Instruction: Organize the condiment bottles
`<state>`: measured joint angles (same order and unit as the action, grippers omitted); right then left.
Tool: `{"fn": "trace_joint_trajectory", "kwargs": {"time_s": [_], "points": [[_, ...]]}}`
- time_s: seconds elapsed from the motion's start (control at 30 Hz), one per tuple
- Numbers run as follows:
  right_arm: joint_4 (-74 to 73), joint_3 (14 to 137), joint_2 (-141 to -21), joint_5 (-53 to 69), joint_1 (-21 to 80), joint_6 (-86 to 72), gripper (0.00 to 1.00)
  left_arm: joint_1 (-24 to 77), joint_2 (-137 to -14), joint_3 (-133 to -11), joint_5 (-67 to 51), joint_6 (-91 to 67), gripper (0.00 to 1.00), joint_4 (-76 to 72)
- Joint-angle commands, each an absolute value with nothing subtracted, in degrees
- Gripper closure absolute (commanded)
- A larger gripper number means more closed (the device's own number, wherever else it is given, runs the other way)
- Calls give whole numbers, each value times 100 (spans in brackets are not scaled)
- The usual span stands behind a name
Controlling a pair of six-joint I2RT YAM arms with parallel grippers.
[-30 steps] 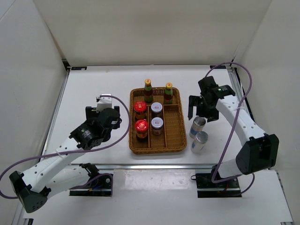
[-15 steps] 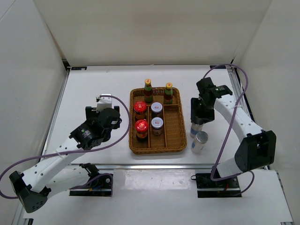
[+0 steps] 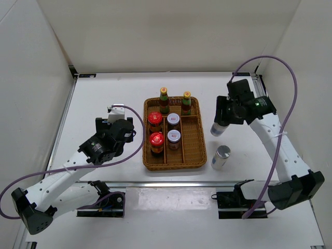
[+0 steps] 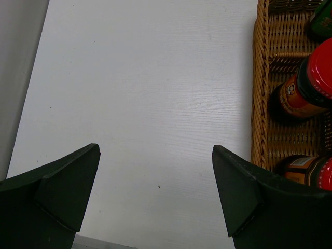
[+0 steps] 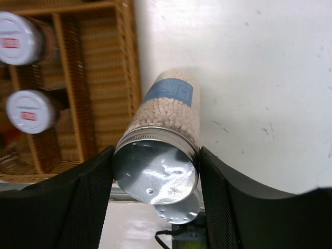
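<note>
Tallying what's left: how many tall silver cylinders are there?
2: one silver cylinder in the right gripper beside the brown wicker tray, the other cylinder standing on the white table.

Your right gripper (image 5: 155, 174) clamps a tall silver-capped clear cylinder (image 5: 168, 111) of pale beads, blue-labelled, beside the brown wicker tray (image 5: 129, 78) holding two pale-lidded jars (image 5: 30, 111).

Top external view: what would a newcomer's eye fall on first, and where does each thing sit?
The brown wicker tray sits at the centre, holding two sauce bottles, two red-lidded jars and two silver-lidded jars. Just right of it, the right end effector grips a silver cylinder. Its twin stands by the tray's near right corner.
</note>
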<state>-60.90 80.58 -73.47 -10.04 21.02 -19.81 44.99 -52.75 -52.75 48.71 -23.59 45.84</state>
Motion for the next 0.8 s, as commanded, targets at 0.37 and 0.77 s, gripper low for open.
{"fn": "trace_joint_trajectory", "kwargs": {"time_s": [0.37,0.77], "points": [[-4931,9017,-8559,351,2952,-2048,100,4474,-5247,-5388,4966,-2408,0,4526],[-4878,8912,-9254,-237,3252,-2101,71,4474,-5247,-5388,4966,-2408,0,4526]]}}
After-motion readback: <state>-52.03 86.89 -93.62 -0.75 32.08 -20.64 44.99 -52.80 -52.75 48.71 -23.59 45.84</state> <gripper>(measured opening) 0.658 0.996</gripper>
